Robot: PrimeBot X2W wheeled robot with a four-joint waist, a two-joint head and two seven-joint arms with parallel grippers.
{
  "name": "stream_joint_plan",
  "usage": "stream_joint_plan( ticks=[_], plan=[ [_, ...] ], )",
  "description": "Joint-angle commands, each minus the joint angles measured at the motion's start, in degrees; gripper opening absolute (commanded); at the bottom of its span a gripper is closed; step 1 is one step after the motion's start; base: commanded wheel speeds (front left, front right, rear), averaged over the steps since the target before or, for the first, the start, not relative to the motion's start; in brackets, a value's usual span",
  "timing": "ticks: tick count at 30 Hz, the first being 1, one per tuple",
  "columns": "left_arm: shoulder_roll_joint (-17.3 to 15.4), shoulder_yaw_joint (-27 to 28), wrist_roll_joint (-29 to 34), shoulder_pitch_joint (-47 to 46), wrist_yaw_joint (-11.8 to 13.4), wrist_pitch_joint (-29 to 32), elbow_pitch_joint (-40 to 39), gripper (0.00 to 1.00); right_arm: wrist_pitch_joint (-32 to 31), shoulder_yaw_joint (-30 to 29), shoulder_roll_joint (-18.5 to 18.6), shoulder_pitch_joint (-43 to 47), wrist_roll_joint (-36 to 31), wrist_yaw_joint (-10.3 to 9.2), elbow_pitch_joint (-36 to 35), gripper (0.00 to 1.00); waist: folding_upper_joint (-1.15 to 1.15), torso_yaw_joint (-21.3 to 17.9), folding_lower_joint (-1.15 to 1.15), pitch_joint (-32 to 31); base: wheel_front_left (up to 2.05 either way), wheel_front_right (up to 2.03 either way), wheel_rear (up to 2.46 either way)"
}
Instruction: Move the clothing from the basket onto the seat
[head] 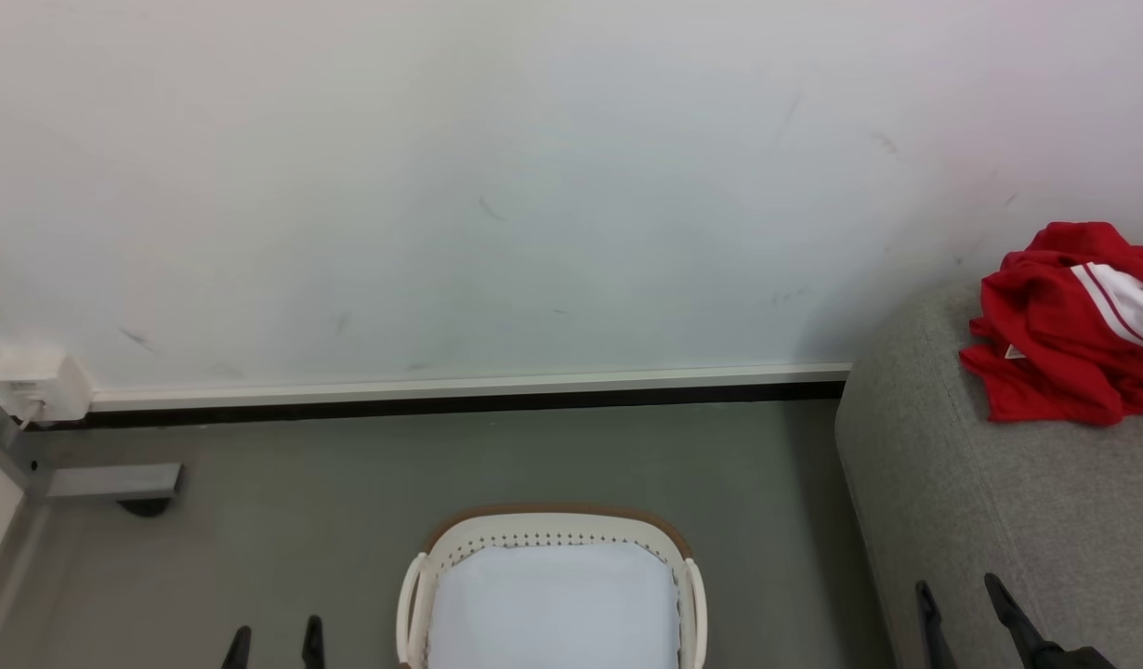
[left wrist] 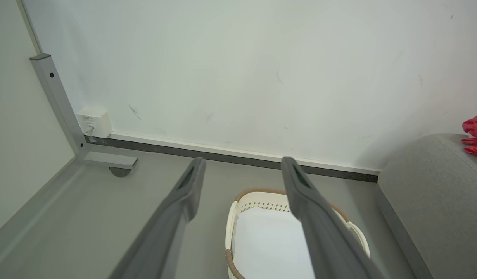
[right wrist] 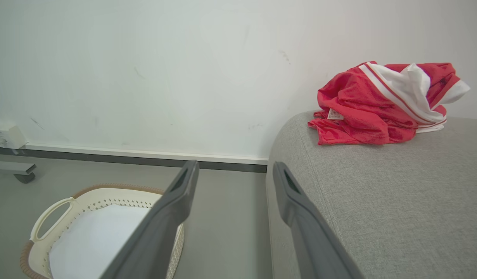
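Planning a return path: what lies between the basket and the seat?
Bare grey floor separates the basket and the seat, clearest in the right wrist view.

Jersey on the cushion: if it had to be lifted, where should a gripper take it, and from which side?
Pinch the raised hump of folds atop the jersey, coming down from above, probably with the nearer right gripper. It lies crumpled on the seat, edges flat against the fabric, so a side approach would likely just push it.
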State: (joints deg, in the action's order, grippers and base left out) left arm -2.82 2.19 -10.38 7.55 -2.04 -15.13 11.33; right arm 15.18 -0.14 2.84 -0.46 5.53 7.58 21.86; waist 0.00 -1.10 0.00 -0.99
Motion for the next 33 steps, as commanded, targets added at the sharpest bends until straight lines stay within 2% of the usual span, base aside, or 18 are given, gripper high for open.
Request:
stream_joint_plan(
  ticks=[1,30,31,33],
  plan=[
    [-0.2,0.1,-0.2,-0.2,0.0,0.0,0.2,1.0,0.0,-0.1,0.1,-0.6,-0.4,-0.17,-0.4,1.0,0.0,0.0,0.0,0.0,0.0,0.0,0.0],
    [-0.2,-0.4,-1.0,-0.5,0.3,0.0,0.5,1.0,0.0,-0.3,0.1,-1.4,-0.9,-0.17,0.1,1.0,0.0,-0.2,0.0,-0.1,0.0,0.0,0.0],
    [0.0,-0.6,-0.5,-0.1,0.3,0.0,0.5,0.0,0.0,-0.2,0.0,-0.7,-0.4,0.0,0.1,0.0,0.0,-0.2,0.0,-0.1,0.0,0.0,0.0],
    [0.2,-0.7,-0.7,0.1,0.3,0.1,1.6,0.0,-0.1,-0.2,-0.1,-0.3,-0.2,0.0,1.0,0.0,0.0,-0.2,0.0,-0.1,0.0,0.0,0.0]
  ],
)
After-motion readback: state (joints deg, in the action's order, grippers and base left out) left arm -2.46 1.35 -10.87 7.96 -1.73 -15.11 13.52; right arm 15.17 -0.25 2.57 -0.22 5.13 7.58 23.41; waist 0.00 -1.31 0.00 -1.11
